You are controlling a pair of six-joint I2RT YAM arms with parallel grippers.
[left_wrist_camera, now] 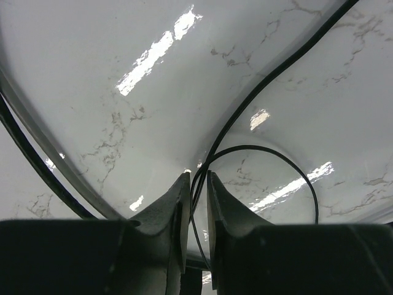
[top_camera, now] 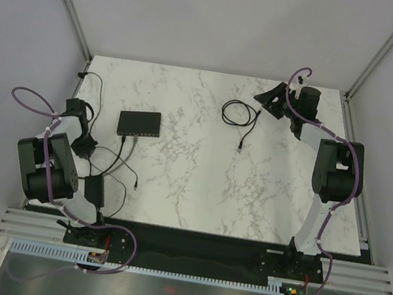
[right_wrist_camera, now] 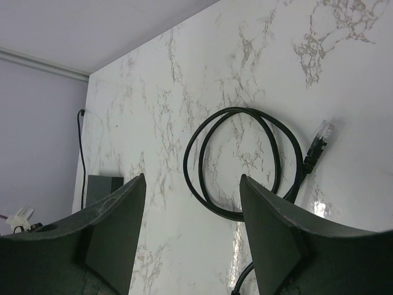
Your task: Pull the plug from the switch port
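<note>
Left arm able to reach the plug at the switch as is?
Probably yes: left gripper is close beside the switch, nothing between but loose cable, though one runs between its fingers.

Flat black switch (top_camera: 140, 123) lies flat on the tabletop's (top_camera: 198, 185) left side, thin black cable (top_camera: 130, 144) at its near long edge.

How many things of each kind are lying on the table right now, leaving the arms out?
Switch: 1
Power adapter brick: 1
Loose coiled network cable: 1
Thin black leads tangled beside the switch: too overlapped to count
Total: 3 countable things, plus the leads
</note>
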